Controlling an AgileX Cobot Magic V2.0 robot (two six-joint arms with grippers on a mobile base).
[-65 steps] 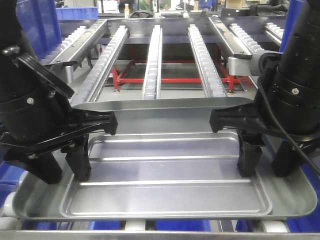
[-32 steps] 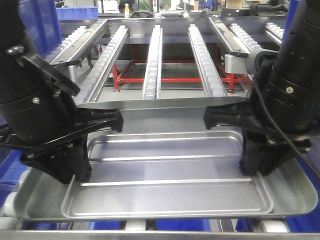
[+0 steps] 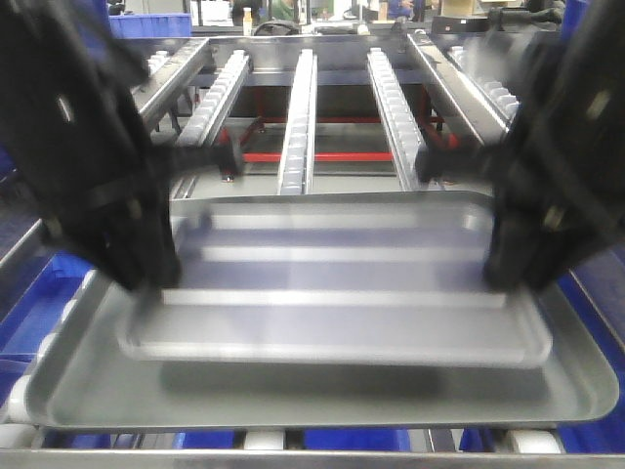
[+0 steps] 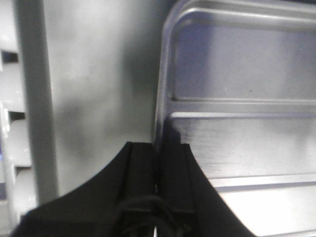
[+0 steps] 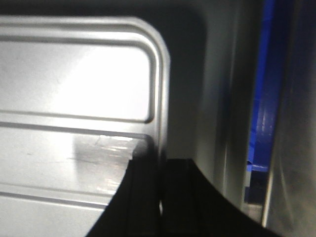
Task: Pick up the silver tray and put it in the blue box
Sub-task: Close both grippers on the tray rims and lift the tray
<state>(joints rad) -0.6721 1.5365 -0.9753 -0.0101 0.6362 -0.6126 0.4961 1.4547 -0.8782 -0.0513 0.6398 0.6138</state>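
The silver tray (image 3: pixel 332 283), ridged and low-rimmed, hangs blurred above a wider flared-rim tray (image 3: pixel 322 405). My left gripper (image 3: pixel 146 278) is shut on its left rim and my right gripper (image 3: pixel 503 274) is shut on its right rim. In the left wrist view the black fingers (image 4: pixel 143 168) pinch the silver tray's (image 4: pixel 237 98) edge, with the left gripper (image 4: pixel 158 148) closed tight. The right wrist view shows the right gripper (image 5: pixel 160 165) clamped the same way on the silver tray (image 5: pixel 74 84). The blue box shows only as blue plastic (image 3: pixel 44 293) below the rollers at the lower left.
The wider tray rests on white rollers at the near edge. Behind it run several metal roller rails (image 3: pixel 298 117) over a red frame (image 3: pixel 322 156). More blue plastic (image 5: pixel 269 74) lies beyond the wider tray's right rim.
Both grippers have closed on the silver tray's side rims and lifted it up off the wider tray. The arms rose with it, and the arms and silver tray are motion-blurred.
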